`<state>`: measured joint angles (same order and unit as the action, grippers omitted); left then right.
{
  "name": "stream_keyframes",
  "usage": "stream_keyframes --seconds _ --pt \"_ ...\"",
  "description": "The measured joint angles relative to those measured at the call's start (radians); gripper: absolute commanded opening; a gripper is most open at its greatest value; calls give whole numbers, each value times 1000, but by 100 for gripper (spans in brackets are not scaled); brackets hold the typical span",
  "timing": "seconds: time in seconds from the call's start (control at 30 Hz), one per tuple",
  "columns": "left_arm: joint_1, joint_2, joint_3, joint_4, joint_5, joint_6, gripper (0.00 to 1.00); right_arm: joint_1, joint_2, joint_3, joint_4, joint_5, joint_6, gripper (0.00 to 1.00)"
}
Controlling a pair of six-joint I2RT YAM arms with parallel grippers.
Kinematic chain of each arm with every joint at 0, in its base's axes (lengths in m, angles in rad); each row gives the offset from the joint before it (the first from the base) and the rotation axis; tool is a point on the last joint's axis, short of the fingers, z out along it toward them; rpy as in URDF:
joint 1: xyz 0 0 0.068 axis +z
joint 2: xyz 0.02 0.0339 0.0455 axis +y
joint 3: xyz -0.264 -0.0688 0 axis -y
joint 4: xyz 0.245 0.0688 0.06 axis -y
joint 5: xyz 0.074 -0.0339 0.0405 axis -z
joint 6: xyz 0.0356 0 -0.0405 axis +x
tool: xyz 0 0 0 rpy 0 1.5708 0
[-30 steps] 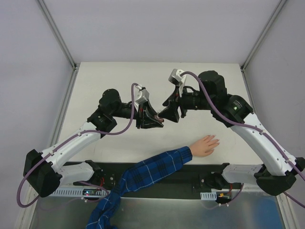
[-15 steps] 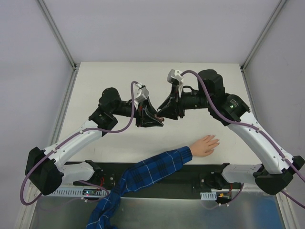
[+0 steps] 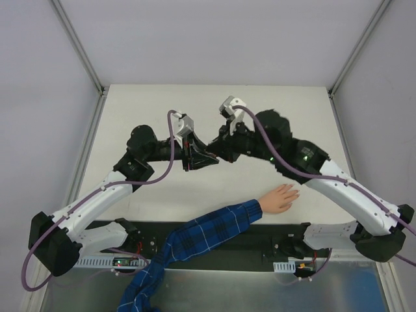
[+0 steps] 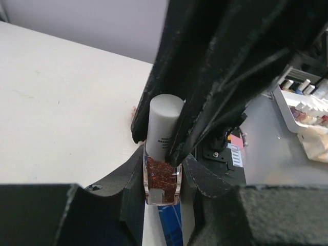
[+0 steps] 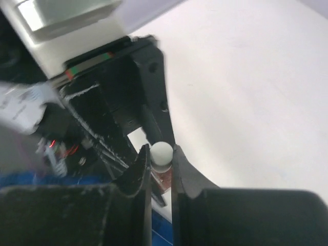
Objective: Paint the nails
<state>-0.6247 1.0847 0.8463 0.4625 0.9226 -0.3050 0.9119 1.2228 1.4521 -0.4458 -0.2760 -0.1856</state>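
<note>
Left tool point(image 4: 163, 171) clamps a square glass bottle point(image 4: 162, 180) of reddish glitter; right tool point(image 5: 160, 154) pinches its smooth white cap point(image 4: 165, 120).

Lit brightly and evenly from overhead, with faint soft shadows on the table point(image 3: 130, 110). Smeared by motion in the right wrist view; defocused in near foregrounds.

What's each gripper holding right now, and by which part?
Left gripper clamps the bottle by its glass body; right gripper is shut on the bottle's cap.
</note>
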Motion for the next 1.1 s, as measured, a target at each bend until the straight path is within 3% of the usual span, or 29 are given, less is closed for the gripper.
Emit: stream_keyframes --seconds 0.1,0.17,0.2,0.27,0.33,0.4,0.43,0.53,0.63,0.77,0.9,1.1 --pt "3 -60 -26 -60 -130 37 0 231 11 -21 55 538 109 0" --pt "0 -77 -26 -89 -180 67 0 323 45 -5 65 785 184 3" --pt "-3 -80 -26 -97 -207 82 0 343 62 5 65 860 216 8" --pt "-3 -79 -26 -112 -237 98 0 360 92 19 60 954 261 28" --pt "-3 -78 -27 -118 -250 108 0 364 105 32 48 981 278 47" --pt "-2 -81 -27 -109 -249 113 0 359 104 42 14 980 263 57" --pt "-2 -85 -27 -109 -245 114 0 352 99 53 -11 966 248 68" --pt "-2 -90 -27 -91 -220 119 0 309 69 80 -74 867 193 82" --pt "-2 -91 -24 -81 -151 129 0 257 8 83 -133 703 110 84" --pt "-2 -78 -10 -76 -1 132 0 146 -75 84 -169 364 -19 82" --pt "-2 -36 16 -46 133 101 0 39 -104 97 -173 56 -113 74" --pt "-2 4 16 15 248 24 0 -42 -38 115 -150 -235 -163 58"
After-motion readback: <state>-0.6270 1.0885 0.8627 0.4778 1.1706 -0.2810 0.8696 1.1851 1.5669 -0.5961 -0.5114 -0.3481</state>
